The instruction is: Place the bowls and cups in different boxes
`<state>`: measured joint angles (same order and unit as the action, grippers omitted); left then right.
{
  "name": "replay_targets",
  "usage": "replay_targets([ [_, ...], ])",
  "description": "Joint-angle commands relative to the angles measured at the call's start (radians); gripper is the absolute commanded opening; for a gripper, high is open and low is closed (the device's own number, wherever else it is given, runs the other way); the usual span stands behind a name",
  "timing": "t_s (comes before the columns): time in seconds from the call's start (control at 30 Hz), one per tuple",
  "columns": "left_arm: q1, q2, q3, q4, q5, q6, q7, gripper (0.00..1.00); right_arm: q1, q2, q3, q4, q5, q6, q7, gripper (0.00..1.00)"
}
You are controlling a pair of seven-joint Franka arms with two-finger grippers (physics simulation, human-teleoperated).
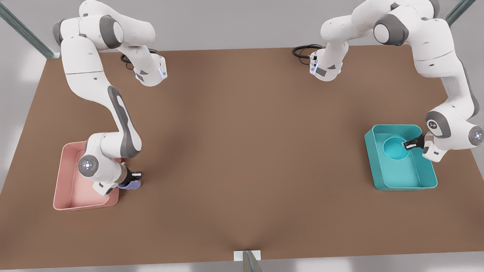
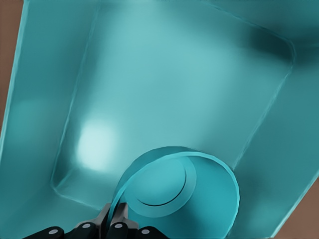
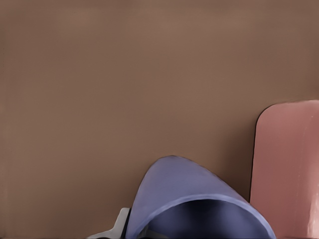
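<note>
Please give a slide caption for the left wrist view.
Left pincer grips small round teal bowl over teal plastic box.

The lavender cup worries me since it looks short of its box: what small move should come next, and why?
Probably the right gripper, shut on the tapered lavender-purple cup, should shift toward the pale pink rectangular tub: the cup sits beside the tub's outer wall, above the brown table. The left gripper grips the small teal bowl inside the teal tub.
</note>
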<state>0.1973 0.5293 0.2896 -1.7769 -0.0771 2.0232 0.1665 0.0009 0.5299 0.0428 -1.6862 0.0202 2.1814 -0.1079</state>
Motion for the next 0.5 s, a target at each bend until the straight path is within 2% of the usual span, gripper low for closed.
replay_targets([
  [0.0,0.008,0.017,0.000,-0.001,0.005,0.146,0.111,0.21,-0.001,-0.037,0.000,0.069,0.000,-0.147,-0.003,0.21],
  [0.1,0.014,0.038,0.000,-0.002,0.003,0.160,0.119,0.21,-0.018,-0.172,-0.012,0.082,-0.009,-0.245,-0.144,0.21],
  [0.2,0.017,0.060,0.000,-0.001,0.002,0.158,0.119,0.21,-0.048,-0.203,-0.083,0.085,-0.063,-0.275,-0.234,0.21],
  [0.23,0.019,0.066,0.000,-0.001,0.002,0.158,0.119,0.26,-0.050,-0.199,-0.103,0.085,-0.086,-0.273,-0.246,0.21],
  [0.27,0.019,0.069,0.000,-0.001,0.002,0.157,0.125,0.79,-0.058,-0.183,-0.113,0.085,-0.105,-0.273,-0.245,0.21],
  [0.3,0.019,0.066,0.000,0.002,0.002,0.149,0.146,1.00,-0.061,-0.145,-0.115,0.100,-0.147,-0.270,-0.240,0.21],
  [0.37,0.016,0.025,0.000,0.028,0.005,0.037,0.145,1.00,-0.104,-0.033,-0.113,0.158,-0.146,-0.253,-0.240,0.21],
  [0.47,-0.015,-0.120,-0.004,0.189,0.172,-0.340,0.046,1.00,-0.137,0.067,-0.112,0.175,-0.129,-0.157,-0.240,0.21],
])
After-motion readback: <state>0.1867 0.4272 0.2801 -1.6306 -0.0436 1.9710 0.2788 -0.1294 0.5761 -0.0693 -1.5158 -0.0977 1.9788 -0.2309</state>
